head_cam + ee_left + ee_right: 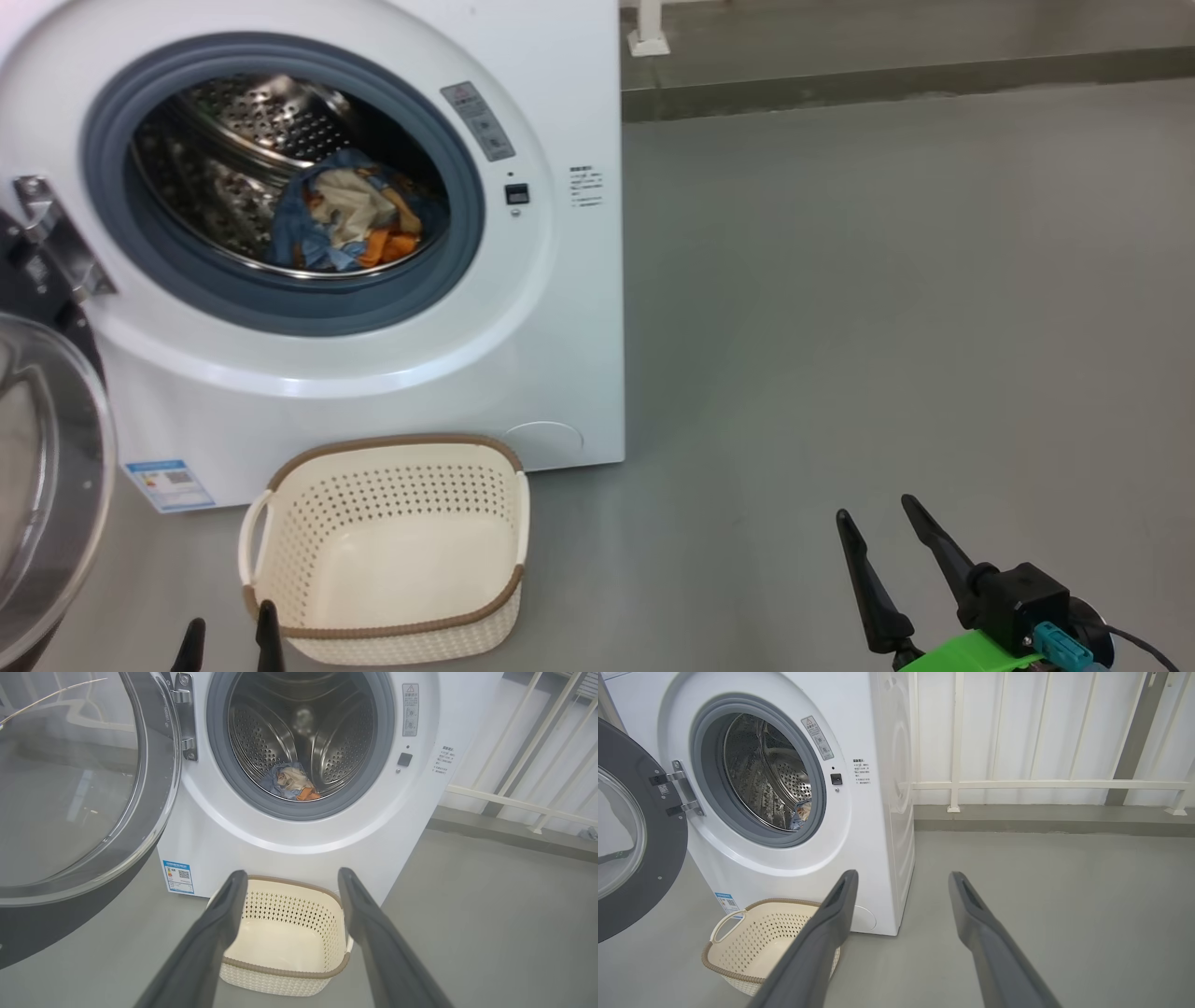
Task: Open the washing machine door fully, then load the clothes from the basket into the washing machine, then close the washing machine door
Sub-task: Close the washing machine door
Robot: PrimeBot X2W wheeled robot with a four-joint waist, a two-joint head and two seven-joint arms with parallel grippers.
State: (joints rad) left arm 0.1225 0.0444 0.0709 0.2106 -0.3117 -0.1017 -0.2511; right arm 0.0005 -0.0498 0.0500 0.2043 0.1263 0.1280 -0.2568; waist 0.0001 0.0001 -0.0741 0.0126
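the clothes lie inside the washing machine, heaped low at the front of its perforated steel drum. the basket, on the floor just in front of the machine, is empty. so the step in hand looks to be taking the clothes out into the basket; the washing machine door stands swung wide on its metal hinge at the machine's left as the robot faces it.

both hands are spread open and hold nothing. the left hand hovers at the near edge of the basket, and the right hand is well off toward the machine's right.

the left hand is nearer the door. to shut it once the clothes are out, i'd push on the broad glossy black rim rather than the bulging glass, which is slick and curved enough to let a finger slide. sweep the door round its hinge and press until the latch catches, first checking that no cloth trails over the soft grey-blue gasket.

the basket is stiff cream plastic with a brown woven-look rim.
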